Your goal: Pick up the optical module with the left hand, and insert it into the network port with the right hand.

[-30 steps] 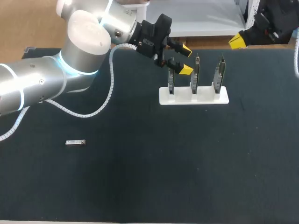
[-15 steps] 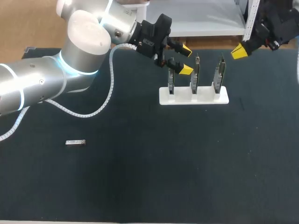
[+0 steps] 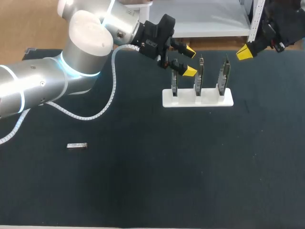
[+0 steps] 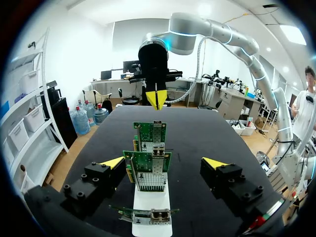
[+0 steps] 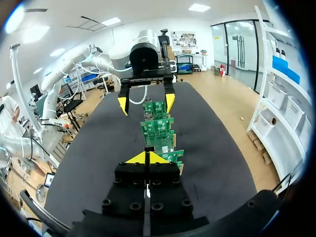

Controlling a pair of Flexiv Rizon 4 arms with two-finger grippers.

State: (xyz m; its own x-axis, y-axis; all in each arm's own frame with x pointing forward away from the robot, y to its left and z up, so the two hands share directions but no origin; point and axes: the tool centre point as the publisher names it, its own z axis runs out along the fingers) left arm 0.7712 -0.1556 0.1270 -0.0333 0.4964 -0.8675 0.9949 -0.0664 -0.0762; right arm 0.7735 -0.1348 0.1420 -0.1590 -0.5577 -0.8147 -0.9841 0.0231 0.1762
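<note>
Head view is showing the optical module (image 3: 77, 146) lying on the bench (image 3: 143, 191), well apart from the left hand (image 3: 189, 61) — hanging wide open by the network cards (image 3: 200, 76) — with the right hand (image 3: 245, 53) hovering pinched together.

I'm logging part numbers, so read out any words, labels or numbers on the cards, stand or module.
Nothing legible here.
Network cards: any markings too small to read.
Optical module: too small to show a label.
White stand: no print visible.
</note>
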